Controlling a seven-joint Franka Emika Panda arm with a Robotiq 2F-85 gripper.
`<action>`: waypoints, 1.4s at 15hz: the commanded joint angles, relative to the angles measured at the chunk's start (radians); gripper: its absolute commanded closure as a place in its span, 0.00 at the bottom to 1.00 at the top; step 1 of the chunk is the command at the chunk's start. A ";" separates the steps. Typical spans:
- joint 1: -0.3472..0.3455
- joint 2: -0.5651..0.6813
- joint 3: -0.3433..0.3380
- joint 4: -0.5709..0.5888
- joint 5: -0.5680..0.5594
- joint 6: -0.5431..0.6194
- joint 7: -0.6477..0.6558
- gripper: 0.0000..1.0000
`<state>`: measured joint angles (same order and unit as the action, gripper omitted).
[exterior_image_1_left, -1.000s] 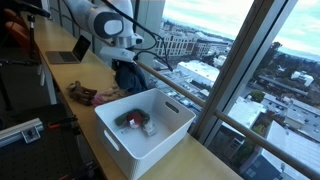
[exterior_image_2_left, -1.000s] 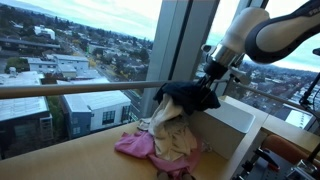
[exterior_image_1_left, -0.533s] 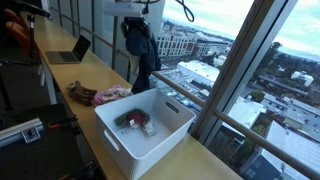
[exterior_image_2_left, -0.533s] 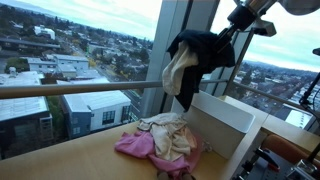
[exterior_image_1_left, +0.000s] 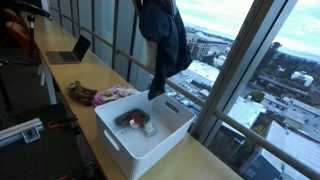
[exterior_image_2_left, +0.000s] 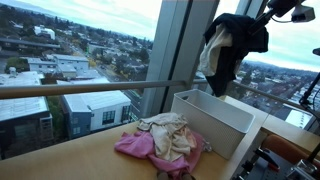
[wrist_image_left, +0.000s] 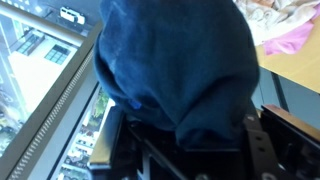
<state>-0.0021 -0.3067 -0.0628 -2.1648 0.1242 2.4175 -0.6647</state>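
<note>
Holding garment (exterior_image_1_left: 162, 40) high, jaws apparently clamped

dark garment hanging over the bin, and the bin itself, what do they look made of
Dark blue garment: soft cloth with a matte surface. It hangs in loose folds and bunches with no stiffness. Whether it is woven or knit, and which fibre, cannot be told.
White bin: probably rigid plastic, smooth with a slight sheen. It has straight moulded walls, rounded corners and a handle slot cut into the side.
</note>
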 joint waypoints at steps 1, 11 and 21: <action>0.035 0.011 -0.066 -0.102 0.045 0.044 -0.042 1.00; 0.007 0.152 -0.083 -0.191 0.086 0.152 -0.046 0.45; 0.105 0.115 0.032 -0.237 0.048 0.202 0.012 0.00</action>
<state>0.0617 -0.1882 -0.0732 -2.3706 0.1803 2.5782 -0.6775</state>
